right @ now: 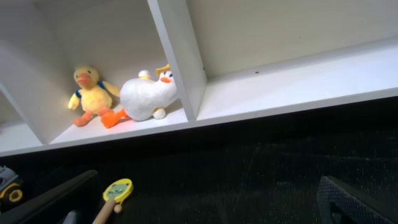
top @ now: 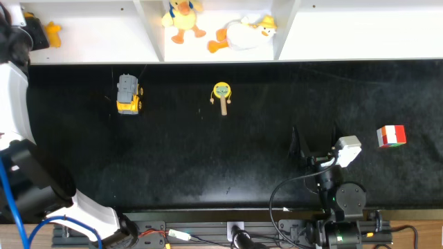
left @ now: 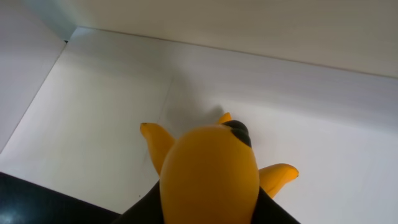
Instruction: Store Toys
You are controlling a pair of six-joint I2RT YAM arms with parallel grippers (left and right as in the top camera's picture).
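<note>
An orange plush toy (left: 211, 168) is held in the left end effector (left: 210, 202) inside the left compartment of the shelf (top: 90, 48). In the middle compartment, a yellow plush duck (top: 183, 17) is seated upright and a white plush goose (top: 242, 34) is laid just beside it. On the tabletop (top: 208, 159), a grey-and-yellow toy truck (top: 129, 93), a yellow rattle (top: 222, 95) and, well apart at the right, a red, white and green cube (top: 391, 136) are found.
</note>
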